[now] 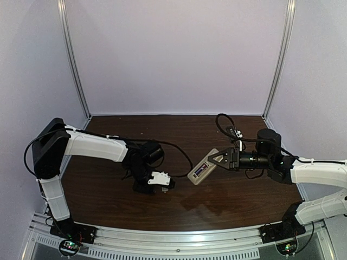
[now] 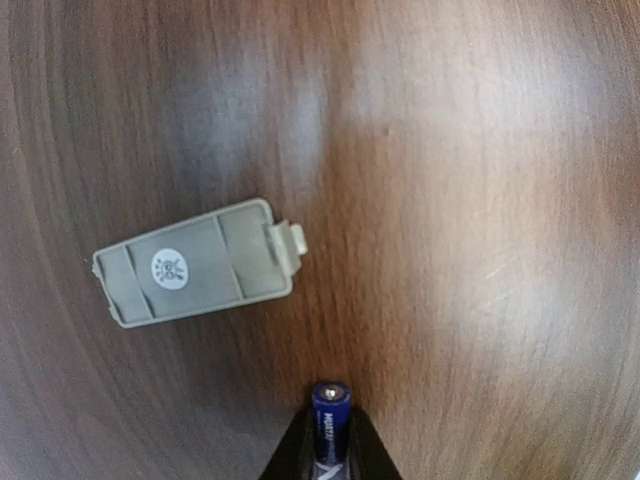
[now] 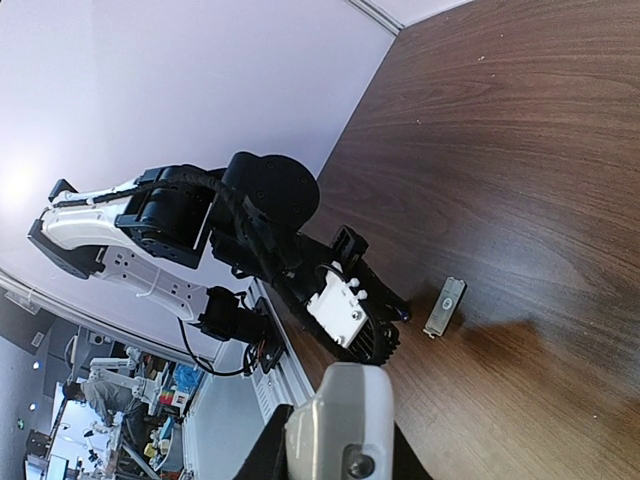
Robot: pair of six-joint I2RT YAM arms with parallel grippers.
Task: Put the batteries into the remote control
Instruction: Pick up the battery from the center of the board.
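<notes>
Near the battery cover (image 2: 195, 265), left end effector (image 2: 330, 450) clamps a battery (image 2: 330, 408); right end effector (image 1: 223, 159) grips the remote control (image 1: 203, 167), which insertion force could twist.

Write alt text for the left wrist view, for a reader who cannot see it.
A small purple-blue cylindrical battery sits clamped in the left gripper at the bottom edge. A flat grey rectangular plastic cover lies apart from it on the dark brown wooden table.

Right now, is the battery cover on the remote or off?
Off. The cover lies flat on the table; the right gripper holds the remote apart from it.
</notes>
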